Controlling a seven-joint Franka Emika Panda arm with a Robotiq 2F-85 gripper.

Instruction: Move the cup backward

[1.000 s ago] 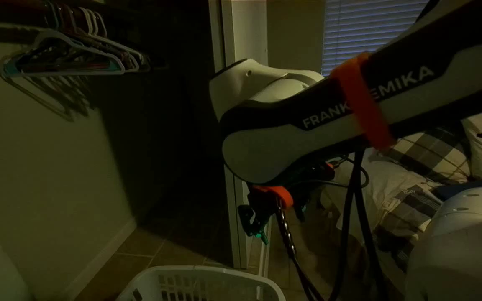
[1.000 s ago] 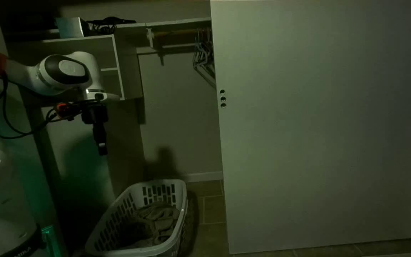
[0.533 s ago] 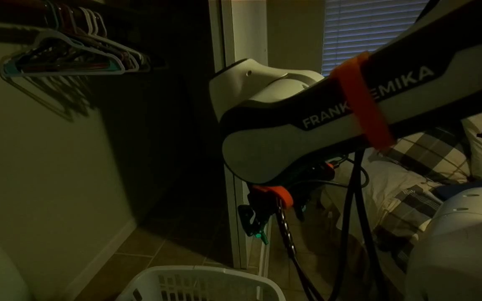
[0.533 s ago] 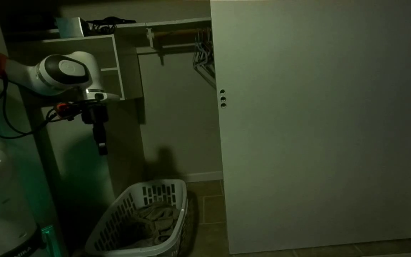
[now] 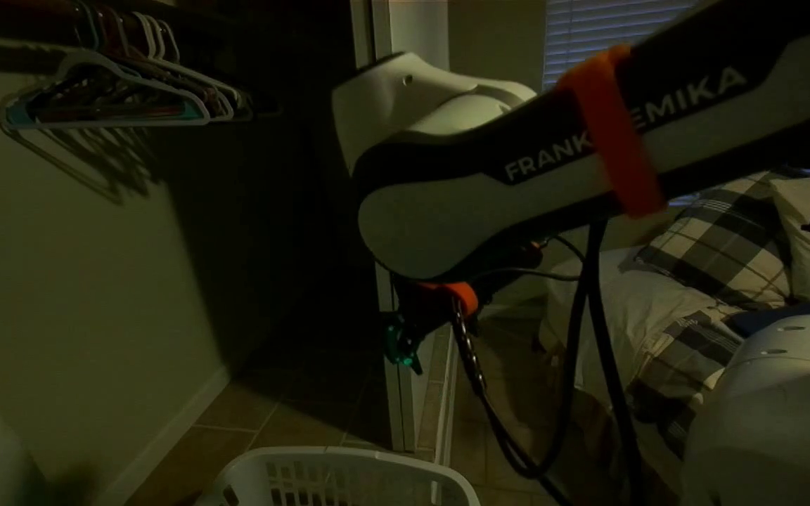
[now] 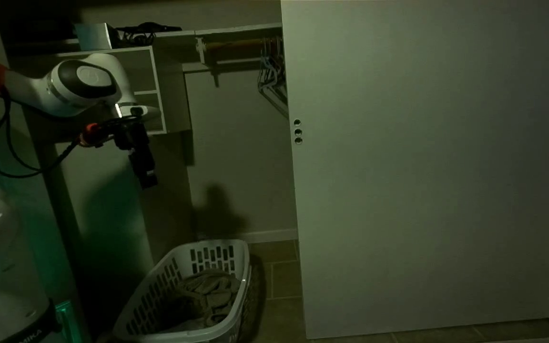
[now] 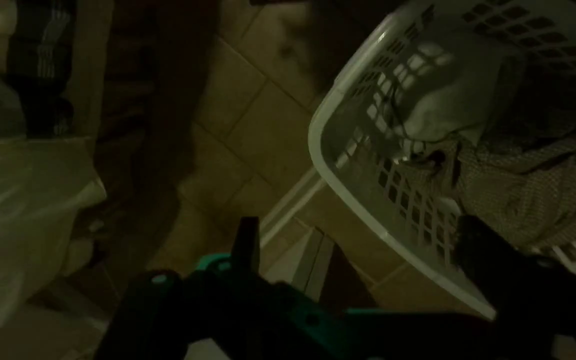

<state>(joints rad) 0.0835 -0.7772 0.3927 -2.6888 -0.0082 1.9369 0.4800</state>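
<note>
No cup shows in any view now. My gripper (image 7: 358, 221) is open and empty in the wrist view, with its two dark fingers (image 7: 246, 247) wide apart. It hangs in the air above the white laundry basket (image 7: 385, 232) and the tiled floor. In an exterior view the gripper (image 6: 148, 181) points down at a tilt, above and left of the basket (image 6: 244, 280). In an exterior view the arm hides part of the gripper and the picture is dark.
Clothes (image 7: 528, 185) lie in the basket. A bed with bedding (image 7: 28, 200) stands beside it. Hangers (image 5: 124, 105) hang on the closet rod. A white sliding door (image 6: 422, 166) covers much of the closet. A shelf unit (image 6: 157, 95) stands behind the arm; a box (image 6: 94, 37) lies on top.
The arm has risen. The gripper has tilted and its tip has swung outward, to the right in an exterior view. The basket and the rest stay put.
</note>
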